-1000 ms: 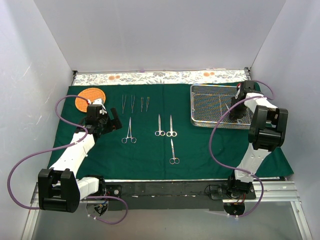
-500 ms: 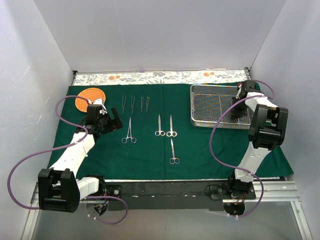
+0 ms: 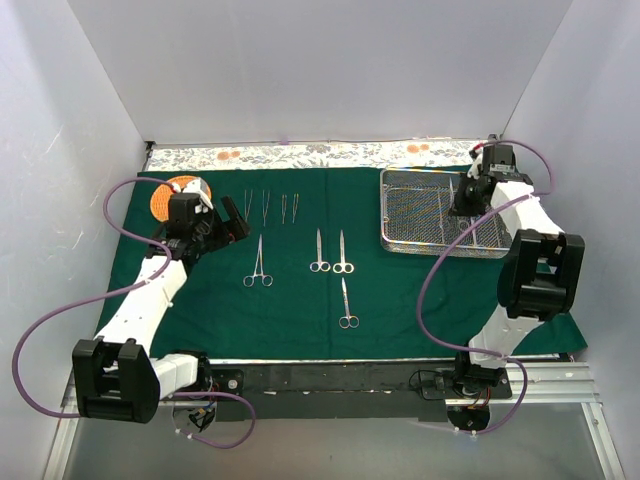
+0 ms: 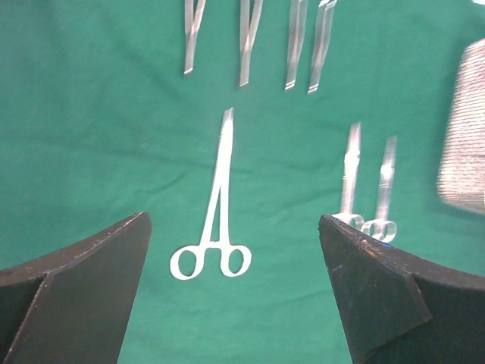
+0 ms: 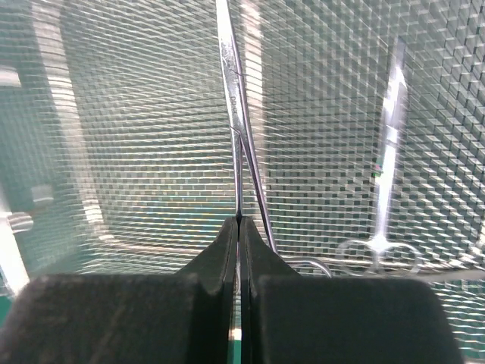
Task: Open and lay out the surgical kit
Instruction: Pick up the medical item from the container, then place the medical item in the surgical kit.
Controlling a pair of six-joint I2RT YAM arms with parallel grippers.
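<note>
Over mesh tray [image 3: 420, 249], R claw [image 5: 239, 227] clamps forceps [image 5: 231, 91], engraving unreadable; L claw [image 4: 233, 220] wide above cloth [image 4: 91, 136].

Count: 1 green cloth [image 3: 300, 330], 1 wire-mesh tray [image 3: 415, 215], 1 round orange basket [image 3: 160, 203]. Steel on the cloth: 4 tweezers [image 3: 265, 206] in a row, 1 long ring-handled forceps [image 3: 258, 262], 3 shorter ring-handled instruments [image 3: 343, 252], scissors or clamps, can't tell. In the tray: 2 more, a slim forceps [image 5: 231, 76] and a ring-handled piece [image 5: 386, 174]. 10 instruments total. 2 arms [image 3: 150, 295].
</note>
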